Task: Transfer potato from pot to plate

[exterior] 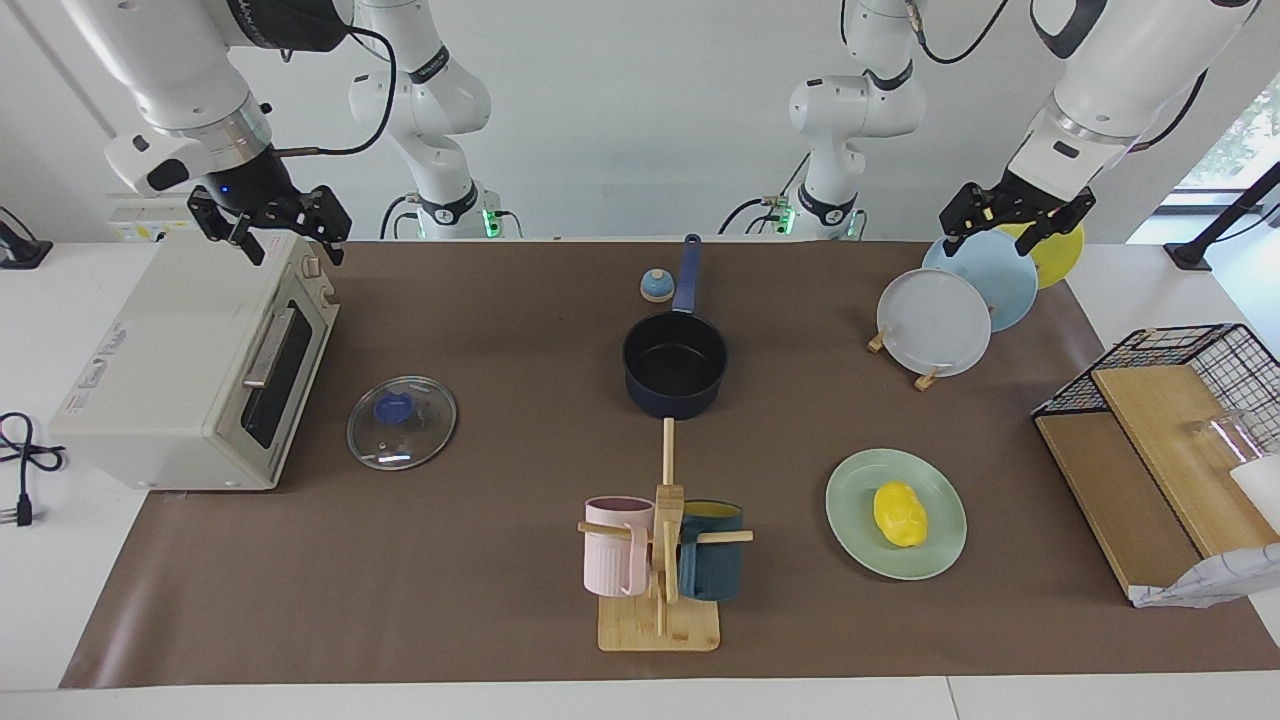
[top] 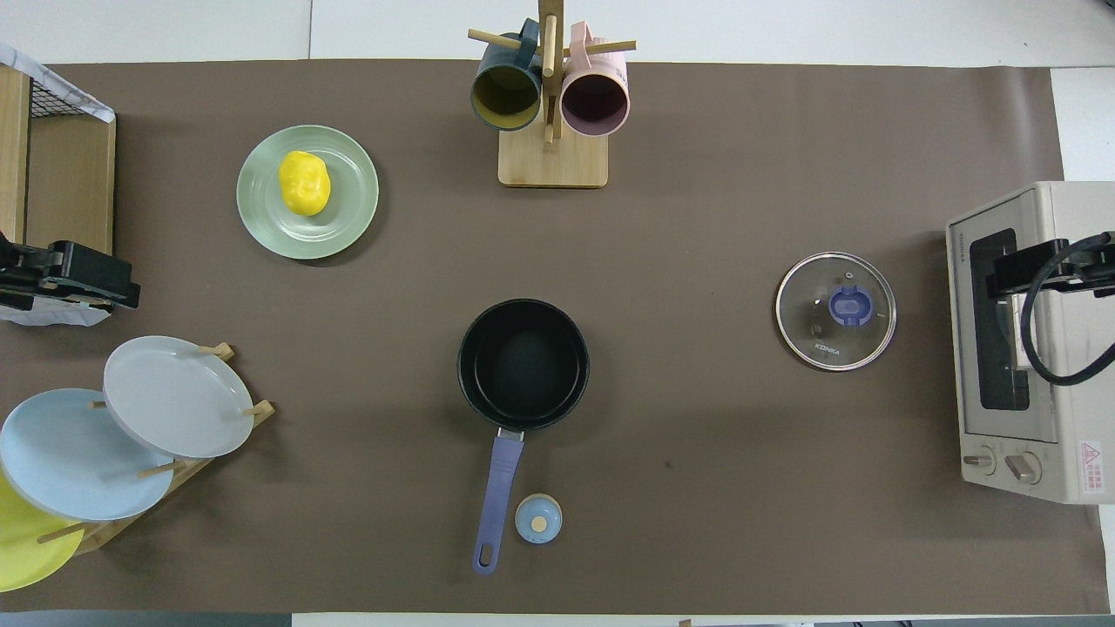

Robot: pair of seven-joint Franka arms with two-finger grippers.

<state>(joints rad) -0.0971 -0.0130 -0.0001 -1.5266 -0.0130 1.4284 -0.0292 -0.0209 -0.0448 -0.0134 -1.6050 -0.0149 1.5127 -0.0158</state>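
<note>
The potato (exterior: 900,514) lies on the plate (exterior: 850,520); the pot (exterior: 675,365) sits empty, so the job looks done. Left gripper (exterior: 1014,222) and right gripper (exterior: 270,228) hang open, holding nothing.

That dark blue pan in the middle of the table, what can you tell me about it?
The pot is a round, dark navy saucepan with a black, empty inside and a long, straight blue handle that points toward the robots. It stands upright on the brown mat, lidless, in the middle of the table. A small blue knob-like object sits beside the handle, apart from it. Nothing touches the pot.
</note>
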